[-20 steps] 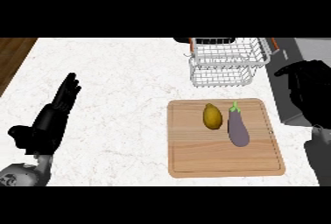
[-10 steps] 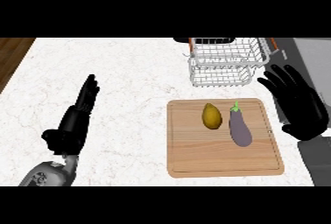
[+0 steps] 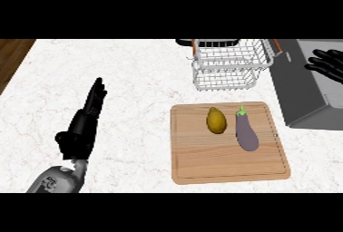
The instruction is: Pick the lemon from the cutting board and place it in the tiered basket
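Yellow oval lemon (image 3: 216, 120) lies on the wooden cutting board (image 3: 221, 158), just beside a purple aubergine (image 3: 247, 133). Right hand (image 3: 328, 64) spread, empty, to the right of the white wire tiered basket (image 3: 231, 60). Left hand (image 3: 84, 124) straight-fingered, empty. Likely risk: fingers closing on the lemon nudge the aubergine.

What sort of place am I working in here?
Most likely a kitchen counter: a pale marbled worktop, a wooden cutting board carrying a lemon and an eggplant, and a wire tiered basket.
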Controlling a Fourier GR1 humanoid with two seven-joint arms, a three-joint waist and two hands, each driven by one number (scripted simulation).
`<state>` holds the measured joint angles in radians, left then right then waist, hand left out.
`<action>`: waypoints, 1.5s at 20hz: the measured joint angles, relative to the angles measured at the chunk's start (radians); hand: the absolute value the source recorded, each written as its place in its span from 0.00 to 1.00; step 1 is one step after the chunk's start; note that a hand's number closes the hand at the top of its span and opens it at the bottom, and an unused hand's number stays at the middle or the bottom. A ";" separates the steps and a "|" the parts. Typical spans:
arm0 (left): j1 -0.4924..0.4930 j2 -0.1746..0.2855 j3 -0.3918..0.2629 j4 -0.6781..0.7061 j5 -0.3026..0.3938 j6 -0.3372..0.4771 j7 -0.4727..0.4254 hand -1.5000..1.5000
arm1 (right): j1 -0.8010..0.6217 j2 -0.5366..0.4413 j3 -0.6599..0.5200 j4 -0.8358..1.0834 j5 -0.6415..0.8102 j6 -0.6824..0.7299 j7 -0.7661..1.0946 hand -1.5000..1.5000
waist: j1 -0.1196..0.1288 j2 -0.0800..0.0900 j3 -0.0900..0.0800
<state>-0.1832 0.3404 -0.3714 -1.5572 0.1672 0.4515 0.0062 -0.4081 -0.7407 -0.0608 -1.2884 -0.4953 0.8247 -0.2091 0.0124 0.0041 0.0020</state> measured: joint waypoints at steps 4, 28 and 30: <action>-0.007 -0.008 0.004 0.022 -0.007 0.003 -0.007 0.50 | -0.048 -0.065 0.043 -0.132 0.224 -0.039 -0.016 0.00 | -0.004 -0.002 -0.002; 0.003 -0.098 0.072 0.020 -0.106 -0.046 0.027 0.50 | -0.077 0.147 0.300 -0.477 0.735 -0.046 0.363 0.00 | -0.010 -0.005 -0.002; -0.015 -0.109 0.088 0.044 -0.110 -0.060 0.022 0.50 | -0.070 0.152 0.294 -0.487 0.748 -0.018 0.383 0.00 | -0.012 -0.005 -0.002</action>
<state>-0.1978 0.2318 -0.2832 -1.5137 0.0576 0.3918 0.0287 -0.4783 -0.5889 0.2335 -1.7750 0.2526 0.8066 0.1742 0.0006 -0.0006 -0.0003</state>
